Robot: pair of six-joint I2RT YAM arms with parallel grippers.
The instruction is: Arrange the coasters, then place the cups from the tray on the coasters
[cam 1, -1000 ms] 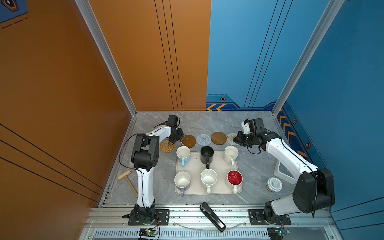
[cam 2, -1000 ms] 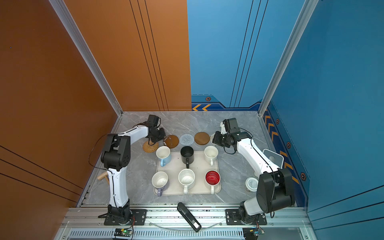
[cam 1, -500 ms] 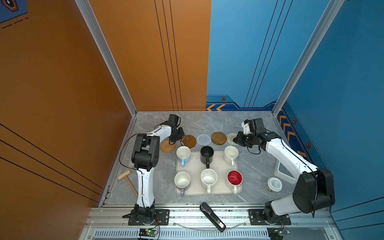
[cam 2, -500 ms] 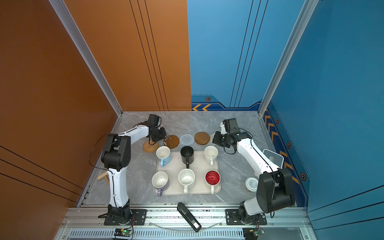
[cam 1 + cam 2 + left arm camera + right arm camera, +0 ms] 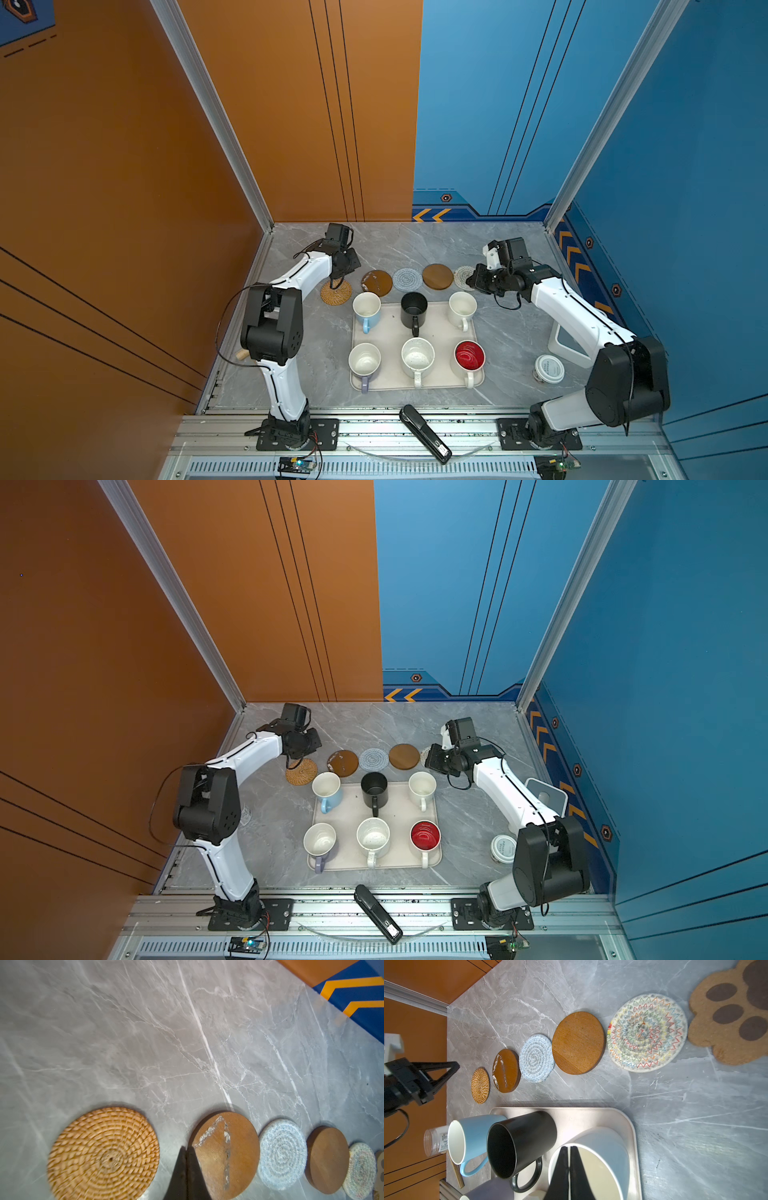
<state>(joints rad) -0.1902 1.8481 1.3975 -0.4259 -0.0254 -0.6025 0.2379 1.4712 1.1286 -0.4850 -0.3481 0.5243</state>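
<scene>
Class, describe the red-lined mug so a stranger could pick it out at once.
Find the cream tray in the middle of the grey marble table. On it, look at the front row of three, nearest the camera, and take the right-end mug. White outside, it alone on the tray is red inside.

Tabletop (image 5: 415, 245) behind coasters (image 5: 406, 279) open; cups (image 5: 417, 358) crowd tray (image 5: 390, 332), gaps narrow; white jar (image 5: 549, 368) at right.

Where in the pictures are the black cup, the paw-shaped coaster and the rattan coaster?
black cup (image 5: 414, 305): a top view, its dark inside.
paw-shaped coaster (image 5: 728, 1013): right wrist view, a dark toe mark.
rattan coaster (image 5: 105, 1154): left wrist view, near woven centre.
</scene>
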